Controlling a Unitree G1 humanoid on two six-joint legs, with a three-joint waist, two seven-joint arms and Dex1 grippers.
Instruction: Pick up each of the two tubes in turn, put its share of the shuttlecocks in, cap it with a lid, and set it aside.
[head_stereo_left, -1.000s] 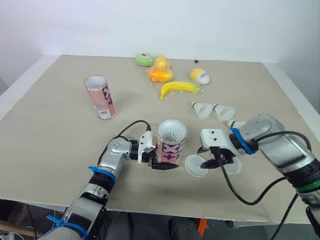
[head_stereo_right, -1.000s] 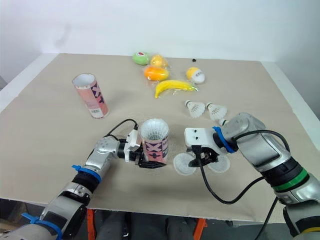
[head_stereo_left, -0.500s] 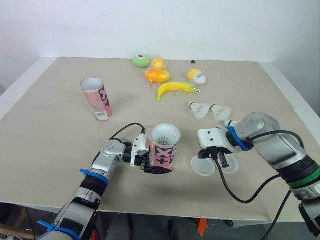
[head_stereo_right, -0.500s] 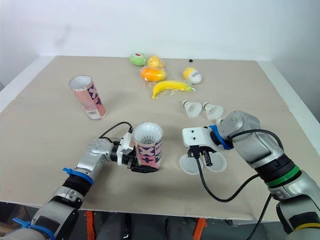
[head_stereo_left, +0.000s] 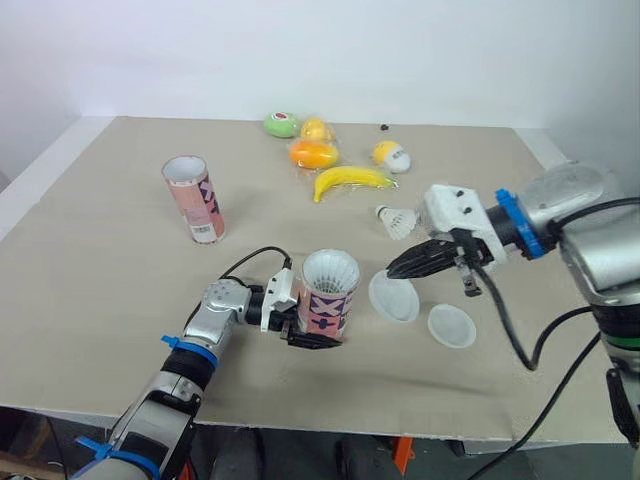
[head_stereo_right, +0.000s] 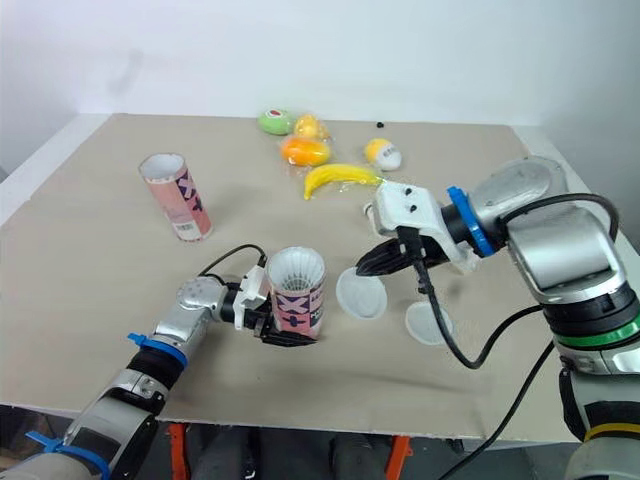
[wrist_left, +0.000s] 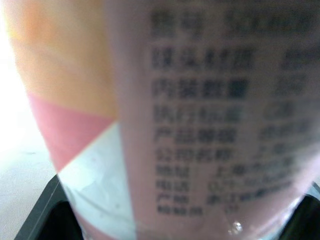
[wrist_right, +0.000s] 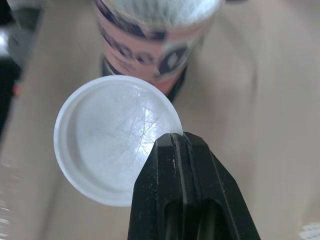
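Up front, left gripper (head_stereo_left: 318, 332) clamps the tube (head_stereo_left: 328, 295) upright. Just beside it, right gripper (head_stereo_left: 392, 271) pinches a lid (head_stereo_left: 393, 298) — tilted.

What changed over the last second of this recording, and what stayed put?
The right gripper, earlier low over the table, has pinched a lid by its rim and raised it, tilted, beside the filled tube. The other lid stayed flat on the table. The left gripper still clamps the filled tube near its base, and the second tube stands open where it was.
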